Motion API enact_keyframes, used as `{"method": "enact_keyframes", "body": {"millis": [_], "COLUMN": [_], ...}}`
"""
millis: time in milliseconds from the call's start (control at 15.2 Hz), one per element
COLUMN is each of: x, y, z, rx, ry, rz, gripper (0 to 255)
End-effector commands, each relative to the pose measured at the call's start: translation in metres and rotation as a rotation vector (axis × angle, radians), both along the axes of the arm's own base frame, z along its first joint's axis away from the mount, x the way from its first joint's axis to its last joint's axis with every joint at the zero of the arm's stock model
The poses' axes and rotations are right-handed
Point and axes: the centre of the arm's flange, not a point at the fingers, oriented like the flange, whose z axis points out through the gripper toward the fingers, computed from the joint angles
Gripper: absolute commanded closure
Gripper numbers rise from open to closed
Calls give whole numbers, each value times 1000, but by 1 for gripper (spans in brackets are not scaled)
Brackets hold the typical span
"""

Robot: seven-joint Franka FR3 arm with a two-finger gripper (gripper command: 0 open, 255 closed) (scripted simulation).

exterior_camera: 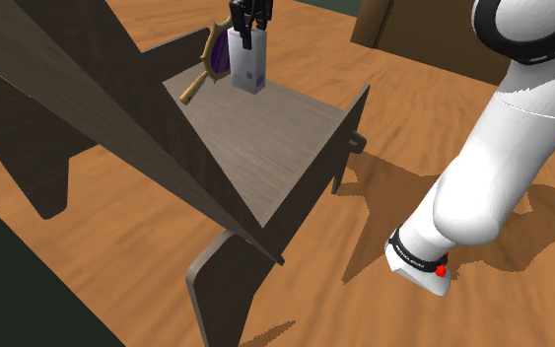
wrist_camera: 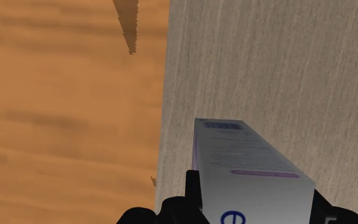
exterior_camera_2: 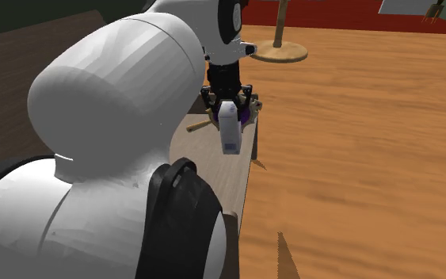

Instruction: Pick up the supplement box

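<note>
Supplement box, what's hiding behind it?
In the shoulder view, a gold-handled purple hand mirror lies on the grey table behind the supplement box. The box covers part of it.

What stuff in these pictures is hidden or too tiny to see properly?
Small print on the supplement box: too small to read in the wrist view, and its blue letter is cut by the bottom edge.
Gold-framed purple object: in the shoulder view it is partly behind the box, so I cannot name it.
Table: in the second exterior view, mostly behind the white arm.
Gripper: in the shoulder view, its upper part is cut off by the top edge.
</note>
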Motion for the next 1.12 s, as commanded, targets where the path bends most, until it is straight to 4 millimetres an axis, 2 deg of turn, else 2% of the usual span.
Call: {"method": "enact_keyframes", "body": {"millis": [0,924,1056], "x": [0,0,0], "y": [1,1,1], "z": [5,79,80], "rx": [1,1,1], "ry": [1,1,1], "rz": [1,1,1], "gripper": [255,255,255]}}
